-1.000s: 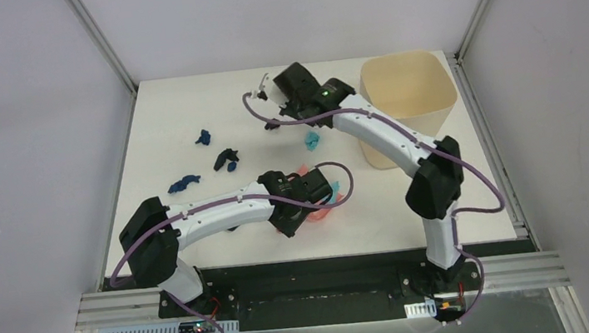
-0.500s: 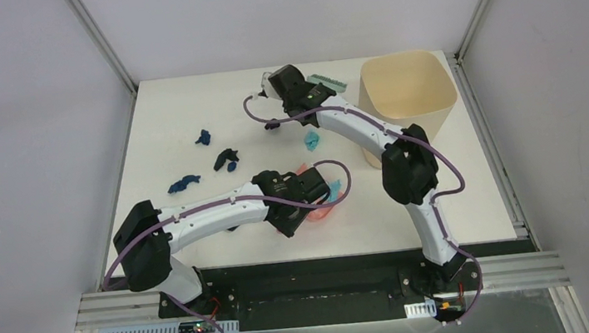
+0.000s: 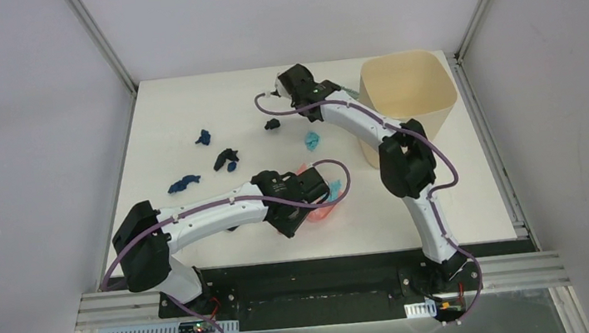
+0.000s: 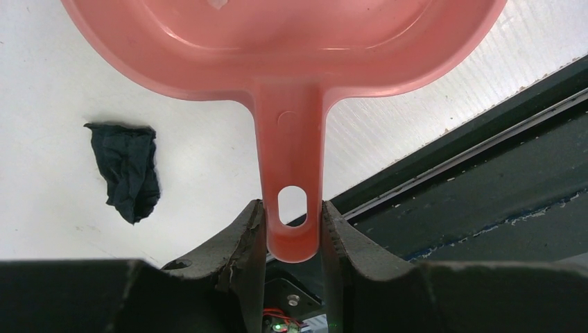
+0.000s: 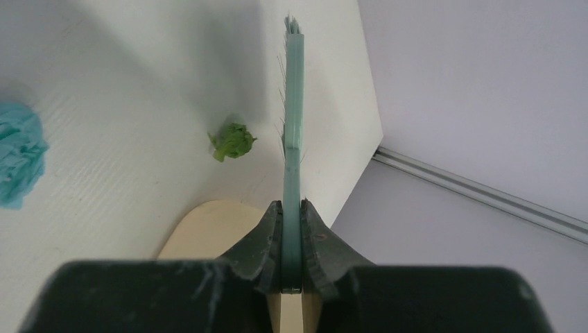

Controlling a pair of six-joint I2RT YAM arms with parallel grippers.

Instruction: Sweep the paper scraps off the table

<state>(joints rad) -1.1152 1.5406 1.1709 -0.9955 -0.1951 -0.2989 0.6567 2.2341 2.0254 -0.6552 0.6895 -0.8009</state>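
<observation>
Right arm point(image 3: 366, 125) re-posed in the last second: elbow pulled in toward bench centre and wrist rolled. The brush point(image 5: 292, 104) was hidden under the wrist a second ago. It now sticks out toward the bin point(image 3: 408, 86), tip just beside the bin's left wall. Right jaws are pressed tight on the brush handle. In the wrist view the brush is edge-on, bristles facing a green scrap point(image 5: 232, 141) just beside them. Can't tell if the bristles touch the bench point(image 3: 175, 105).

Left arm point(image 3: 213, 213) has barely shifted. Left jaws are pinching the pan point(image 4: 284, 41) by its handle. The pan sits near the bench's near edge, mouth pointing right. There's a black scrap point(image 4: 128, 170) beside the handle, behind the mouth, so the pan would need moving to catch it.

No scraps point(image 3: 227, 159) have moved in that second. On the bench:
- A black one point(image 3: 272, 124) and a teal one point(image 3: 312, 139) lie between the brush and the pan.
- Three dark blue/black clusters sit well left of both tools.
- A teal bit point(image 3: 334, 189) is at the pan's rim; can't tell if it's inside.

My read: this was repositioning, not a stroke. The brush now sits on the far side of the green scrap, probably set up to drag green and teal toward the pan. Most of the job is still open, and the left clusters are untouched. Risk: brush close to the bin wall, could clip it on the pull.
</observation>
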